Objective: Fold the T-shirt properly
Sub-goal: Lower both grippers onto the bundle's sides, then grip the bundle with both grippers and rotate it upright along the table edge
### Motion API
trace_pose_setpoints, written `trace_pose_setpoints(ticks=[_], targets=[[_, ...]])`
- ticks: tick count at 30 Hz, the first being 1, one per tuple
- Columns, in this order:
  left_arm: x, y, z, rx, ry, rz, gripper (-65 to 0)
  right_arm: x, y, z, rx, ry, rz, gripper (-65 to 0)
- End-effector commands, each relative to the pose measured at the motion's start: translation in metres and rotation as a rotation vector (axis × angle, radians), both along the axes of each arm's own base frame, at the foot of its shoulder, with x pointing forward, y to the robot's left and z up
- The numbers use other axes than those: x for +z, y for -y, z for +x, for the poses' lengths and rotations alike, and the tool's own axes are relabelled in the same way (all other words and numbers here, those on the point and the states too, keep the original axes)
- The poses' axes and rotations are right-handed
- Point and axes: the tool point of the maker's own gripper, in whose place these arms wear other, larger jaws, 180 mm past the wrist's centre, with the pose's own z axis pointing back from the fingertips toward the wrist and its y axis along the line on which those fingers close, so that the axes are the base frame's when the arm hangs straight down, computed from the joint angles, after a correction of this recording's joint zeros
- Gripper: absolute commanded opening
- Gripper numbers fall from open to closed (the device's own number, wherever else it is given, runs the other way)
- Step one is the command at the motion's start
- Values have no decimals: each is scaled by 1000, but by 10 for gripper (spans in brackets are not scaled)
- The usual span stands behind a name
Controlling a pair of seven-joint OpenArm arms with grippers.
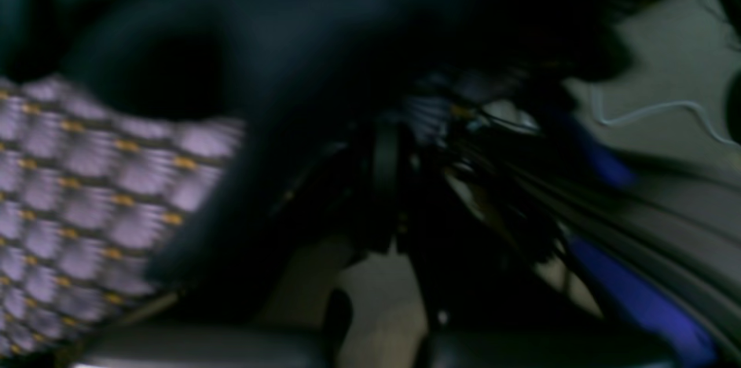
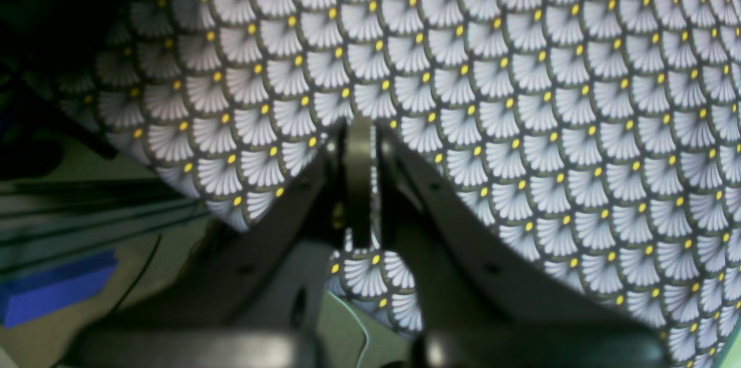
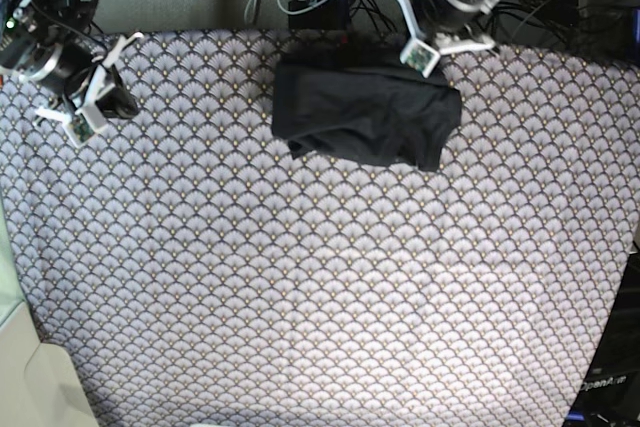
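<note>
The dark T-shirt [image 3: 365, 112] lies as a rumpled, folded bundle at the far middle of the table, on the scallop-patterned cloth [image 3: 320, 277]. My left gripper [image 3: 432, 55] hovers at the shirt's far right corner. Its wrist view is motion-blurred, with dark T-shirt fabric [image 1: 301, 38] filling the upper part; the dark fingers show below it. It reads as shut, and I cannot tell whether it pinches any fabric. My right gripper [image 2: 359, 142] is shut with nothing in it, above bare patterned cloth [image 2: 550, 96] near the table's far left corner. The right gripper [image 3: 118, 104] is well away from the shirt.
Cables and black boxes [image 3: 315, 2] crowd the strip behind the table's far edge, next to a blue block [image 2: 55, 287]. The cloth's left edge [image 3: 15, 247] drops off beside a pale surface [image 3: 30, 387]. Dark gear [image 3: 610, 387] stands at the lower right.
</note>
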Motion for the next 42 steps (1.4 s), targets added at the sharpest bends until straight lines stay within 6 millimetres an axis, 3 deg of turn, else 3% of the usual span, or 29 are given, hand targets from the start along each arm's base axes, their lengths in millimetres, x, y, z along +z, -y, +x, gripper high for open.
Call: trace_pose_setpoints(ticks=[1,5,9,20,22,32,35,42], targets=[[5,0,5,9,20,-4,-650,11,-1,7,15,45,7,-650],[9,-22,23,61,38,37,-650,12,0,7,12,47,5,-650],[4,-27,35,72,19,60,-650,12,1,6,11,43,2,-650],[-32,-12,52,60,-55,1,-650,9,11,-2,10,20,-29,-650],[-31,-10,60,57,-44,-7,-650,10,14,-2,3,21,-33,-650],[-8,57,98,-108,45,-99,-650,3,12,-11,6,-8,-26,-650],[-6,69,102,-143,53,-108,-650,0,-5,-10,49,-12,1,-650],[1,67,112,-140,78,-104,-650,13,-55,25,188,69,53,-650]])
